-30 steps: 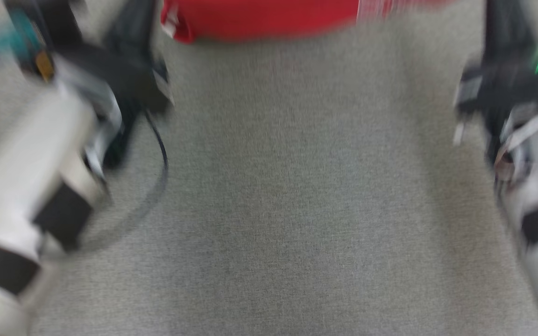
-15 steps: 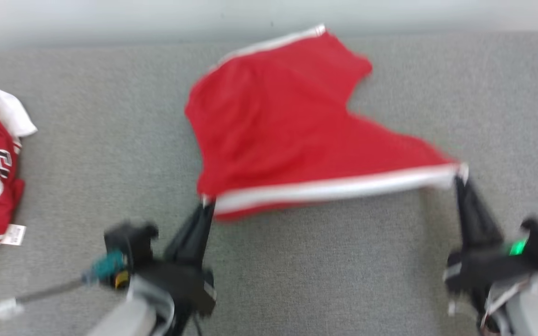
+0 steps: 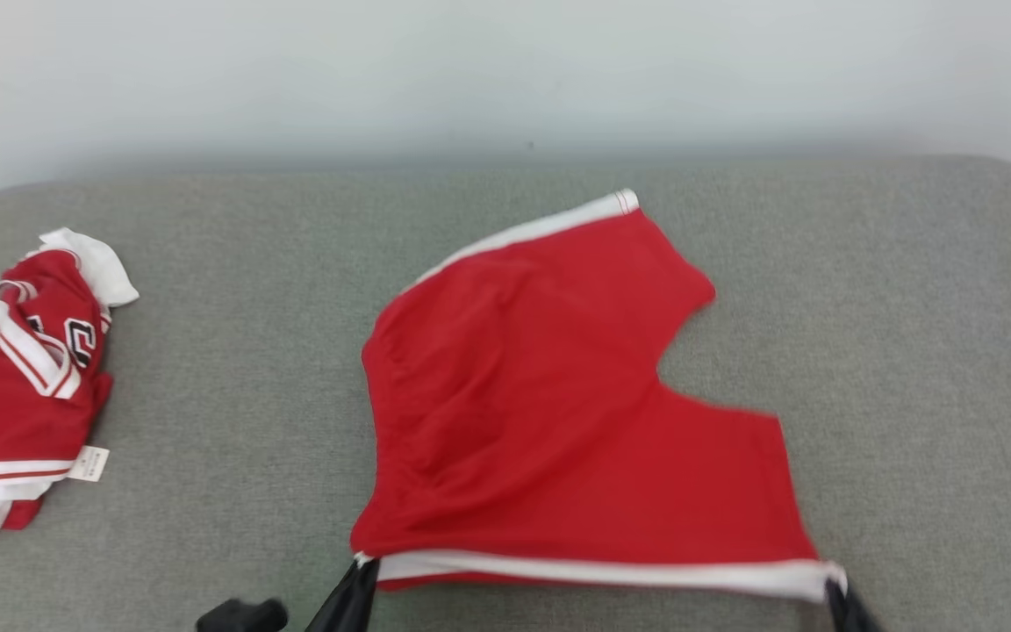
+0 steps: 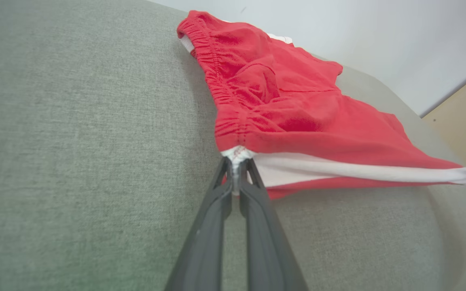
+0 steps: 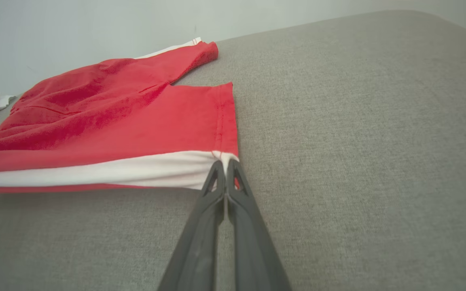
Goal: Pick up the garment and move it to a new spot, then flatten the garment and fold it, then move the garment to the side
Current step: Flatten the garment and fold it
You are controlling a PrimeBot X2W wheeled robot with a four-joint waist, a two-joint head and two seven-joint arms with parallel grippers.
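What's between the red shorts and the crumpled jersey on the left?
Just bare grey upholstery between the red shorts and the jersey, seen in the head view.

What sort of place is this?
Probably an indoor garment-folding setup: a grey fabric-covered surface against a plain pale wall, with red shorts spread on it and a crumpled red jersey nearby.

Head view: btm edge cuts left hand (image 3: 363, 566), right hand (image 3: 834, 592); left edge cuts jersey pile (image 3: 10, 395).
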